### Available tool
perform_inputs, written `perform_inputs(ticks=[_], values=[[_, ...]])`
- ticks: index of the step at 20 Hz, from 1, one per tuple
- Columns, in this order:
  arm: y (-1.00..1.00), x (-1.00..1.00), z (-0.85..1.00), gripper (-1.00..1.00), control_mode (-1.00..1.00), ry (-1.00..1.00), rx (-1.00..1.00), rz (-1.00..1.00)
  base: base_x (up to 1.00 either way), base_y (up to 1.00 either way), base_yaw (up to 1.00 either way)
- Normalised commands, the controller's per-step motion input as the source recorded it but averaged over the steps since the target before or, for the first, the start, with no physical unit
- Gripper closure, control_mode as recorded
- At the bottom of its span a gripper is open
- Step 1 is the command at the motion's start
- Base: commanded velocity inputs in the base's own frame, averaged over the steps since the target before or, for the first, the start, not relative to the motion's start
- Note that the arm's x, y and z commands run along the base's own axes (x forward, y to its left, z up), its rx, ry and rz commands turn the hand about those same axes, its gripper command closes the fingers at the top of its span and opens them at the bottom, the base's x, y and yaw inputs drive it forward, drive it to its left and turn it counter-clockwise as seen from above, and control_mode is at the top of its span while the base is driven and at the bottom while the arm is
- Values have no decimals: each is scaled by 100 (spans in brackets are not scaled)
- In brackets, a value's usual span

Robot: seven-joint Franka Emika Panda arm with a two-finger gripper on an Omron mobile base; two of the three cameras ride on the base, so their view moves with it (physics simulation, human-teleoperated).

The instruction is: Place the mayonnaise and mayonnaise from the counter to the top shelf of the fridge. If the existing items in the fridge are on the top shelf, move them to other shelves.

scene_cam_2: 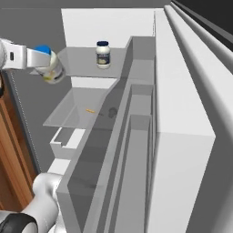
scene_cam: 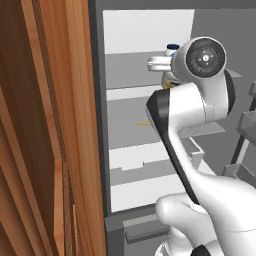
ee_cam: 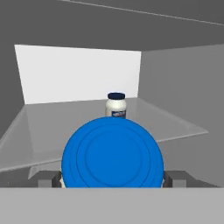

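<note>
Inside the open fridge (scene_cam_2: 136, 59), which is the largest thing present and stands alone as one unit with dark-grey walls and a white back, two grey shelf panels can be counted in the right base view. Uppermost is the top shelf (scene_cam_2: 82, 57), a thin translucent panel; below it sits a second shelf (scene_cam_2: 77, 109), and lower again a white drawer with a notched front. Two mayonnaise jars are counted. One standing jar (scene_cam_2: 103, 54) rests upright about midway across the top shelf, near the back wall. A second, the held jar (scene_cam_2: 50, 66), is clamped in the gripper (scene_cam_2: 43, 61) at the near left edge of that shelf, tilted with its blue lid toward the hand camera; the jaws stand wide and bear on its sides just under the lid, and the jar does not yet appear to rest on the panel. Judged by appearance, each jar is rigid, smooth-walled and moderately weighty, so liable to slip; the body below the lid is the sound place to grip. On the second shelf lies one orange sliver (scene_cam_2: 90, 110), and just right of it one small dark round item (scene_cam_2: 112, 113), indistinct. Neither occupies the top shelf.
</note>
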Motion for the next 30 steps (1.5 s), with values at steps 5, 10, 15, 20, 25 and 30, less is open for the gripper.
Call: perform_inputs(ticks=[5,10,15,20,25,30], values=[[-5,75,0,100,-100,-1,0,6,0,0,0],[-3,55,0,100,-100,0,0,5,0,0,0],[0,59,0,100,-100,1,0,2,0,0,0],[3,48,0,100,-100,7,0,0,0,0,0],[7,50,0,100,-100,11,0,0,0,0,0],[13,56,0,100,-100,8,0,0,0,0,0]])
